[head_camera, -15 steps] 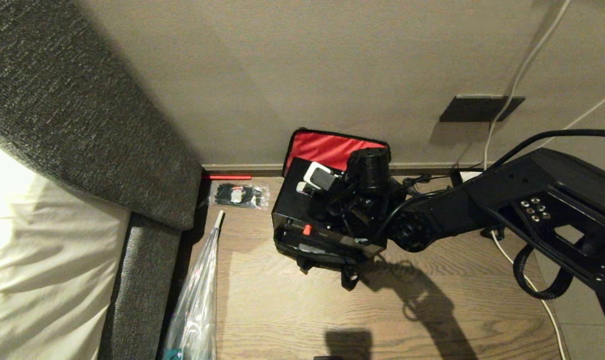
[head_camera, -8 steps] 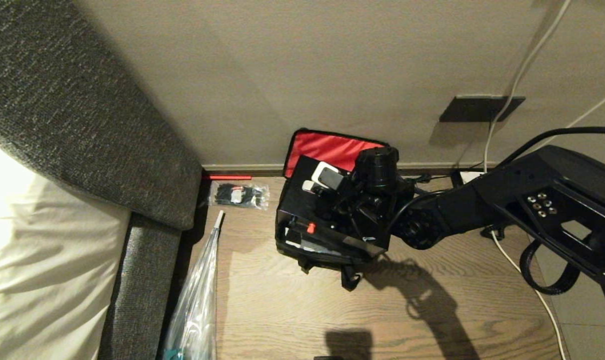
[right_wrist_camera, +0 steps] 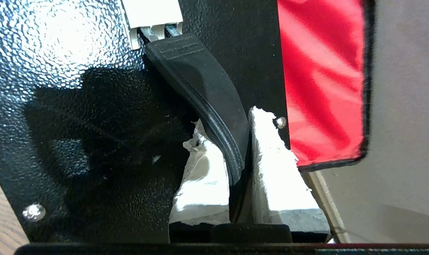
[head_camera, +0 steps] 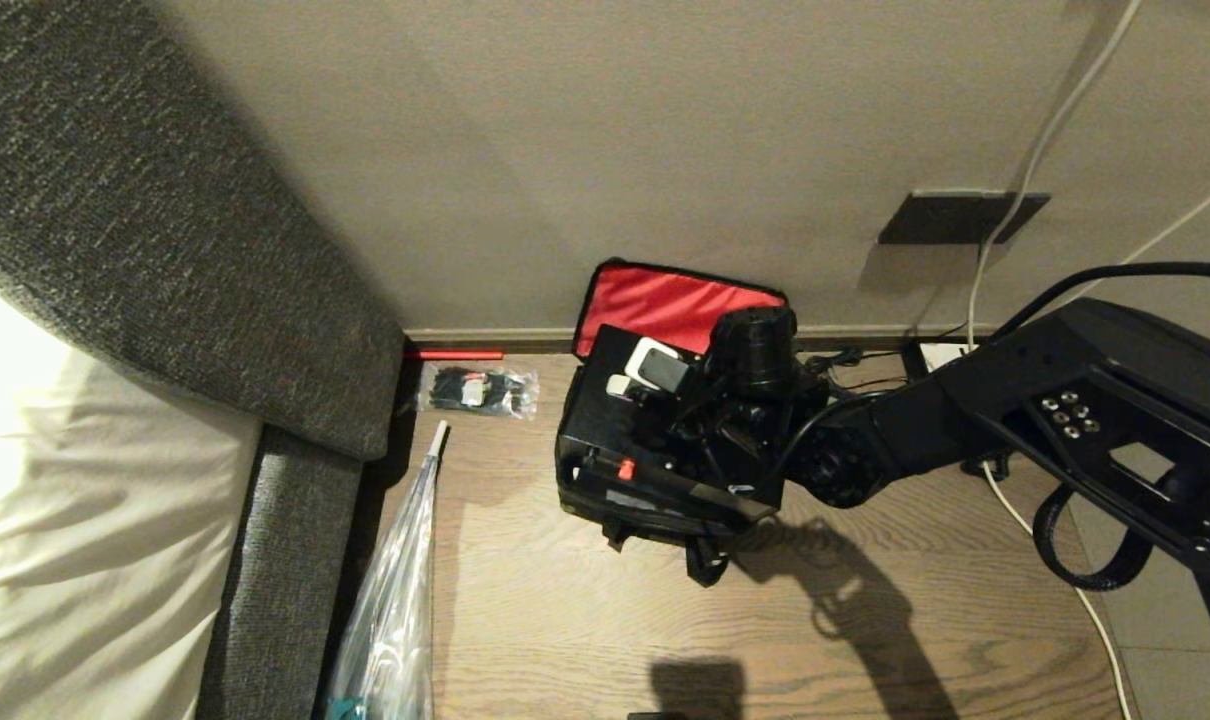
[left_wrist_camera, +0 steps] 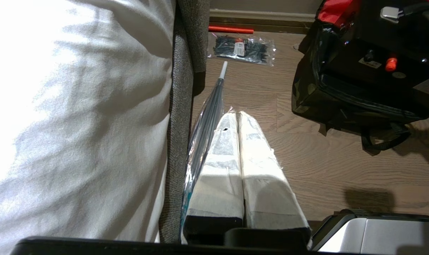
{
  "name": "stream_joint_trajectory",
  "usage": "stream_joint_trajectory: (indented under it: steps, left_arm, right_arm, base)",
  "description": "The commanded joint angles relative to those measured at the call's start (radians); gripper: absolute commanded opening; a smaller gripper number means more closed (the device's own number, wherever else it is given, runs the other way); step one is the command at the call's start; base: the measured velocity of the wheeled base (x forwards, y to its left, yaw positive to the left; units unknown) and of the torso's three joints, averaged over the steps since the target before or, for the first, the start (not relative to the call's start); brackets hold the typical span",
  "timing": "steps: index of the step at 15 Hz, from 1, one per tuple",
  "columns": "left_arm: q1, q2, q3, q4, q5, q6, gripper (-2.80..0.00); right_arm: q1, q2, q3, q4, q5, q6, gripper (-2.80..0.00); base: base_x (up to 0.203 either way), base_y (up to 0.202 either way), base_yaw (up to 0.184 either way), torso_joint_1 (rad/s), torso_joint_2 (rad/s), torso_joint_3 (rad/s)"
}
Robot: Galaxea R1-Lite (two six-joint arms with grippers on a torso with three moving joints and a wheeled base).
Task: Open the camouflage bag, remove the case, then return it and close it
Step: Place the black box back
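On wood floor (head_camera: pixel 585 620), case (head_camera: pixel 605 420) level, long axis along wall (head_camera: pixel 615 130).

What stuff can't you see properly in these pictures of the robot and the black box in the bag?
- Inside bottom of the camouflage bag: hidden by the case in every view.
- Case top, head view: much covered by the right gripper and its arm; the gripper is shut on the strap handle.
- Packet contents: too small to tell, head view.
- Umbrella: cut off by the bottom edge, head view.
- Left gripper: outside the head view.
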Motion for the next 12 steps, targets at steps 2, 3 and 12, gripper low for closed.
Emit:
stream_joint_trajectory:
  steps: [2,3,12]
  left_arm:
    - [0.000,-0.002,0.002,0.000,-0.001,0.000,-2.80]
    - [0.000,-0.002,0.002,0.000,0.000,0.000,-2.80]
    - [0.000,-0.002,0.002,0.000,-0.001,0.000,-2.80]
  right_arm:
    - [0.000,0.035,-0.004,-0.004,0.006,-0.005,-2.80]
    - [0.000,0.050,-0.007,-0.007,0.012,-0.005,-2.80]
    - [-0.020,0.131,-0.087,-0.010,0.020,0.001,-2.80]
  base:
    - [0.000,0.000,0.000,0.000,0.00,0.000]
    - [0.000,0.000,0.000,0.000,0.00,0.000]
    - [0.000,0.000,0.000,0.000,0.00,0.000]
